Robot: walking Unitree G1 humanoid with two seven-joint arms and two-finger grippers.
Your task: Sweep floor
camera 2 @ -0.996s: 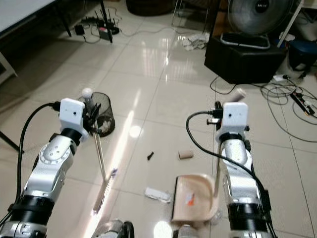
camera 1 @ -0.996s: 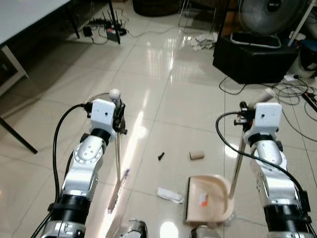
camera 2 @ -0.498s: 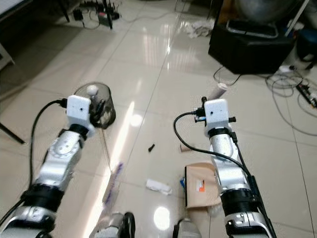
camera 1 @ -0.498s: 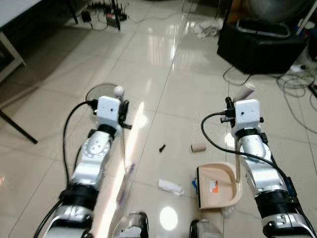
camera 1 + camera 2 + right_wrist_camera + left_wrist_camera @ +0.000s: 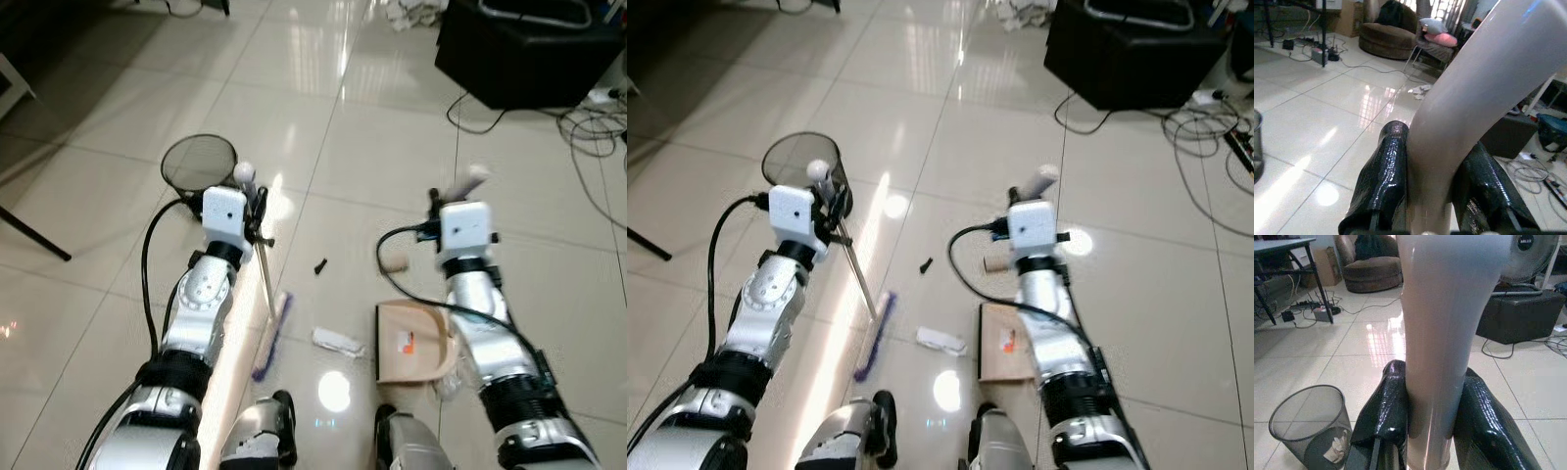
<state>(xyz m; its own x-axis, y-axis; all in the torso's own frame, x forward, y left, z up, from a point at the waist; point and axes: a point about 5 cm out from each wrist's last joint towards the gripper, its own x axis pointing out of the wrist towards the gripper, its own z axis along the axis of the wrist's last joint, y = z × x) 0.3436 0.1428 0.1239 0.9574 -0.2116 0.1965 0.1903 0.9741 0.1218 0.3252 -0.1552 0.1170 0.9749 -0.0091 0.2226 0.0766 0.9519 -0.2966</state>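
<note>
My left gripper [image 5: 257, 208] is shut on the pale broom handle [image 5: 1442, 333], its black fingers [image 5: 1388, 416] pressed on either side. The broom slants down to its purple bristle head [image 5: 272, 333] on the tiles. Just right of the bristles lies a white crumpled wrapper [image 5: 338, 341]. A small black scrap [image 5: 319, 265] and a cardboard roll [image 5: 394, 264] lie farther out. My right gripper [image 5: 454, 202] is shut on the dustpan's curved handle [image 5: 1474, 83]. The beige dustpan [image 5: 411, 343] rests on the floor with a small orange-and-white sticker on it.
A black mesh wastebasket [image 5: 199, 162] stands ahead of the left arm, with paper in it [image 5: 1308, 431]. A black box [image 5: 529, 49] and loose cables [image 5: 588, 127] lie at the far right. A dark table leg [image 5: 29, 230] slants at the left. My feet [image 5: 265, 441] are at the bottom.
The camera has tilted down and moved forward, so the whole scene has shifted. The broom head has swung right, closer to the white wrapper. Both grippers keep their hold.
</note>
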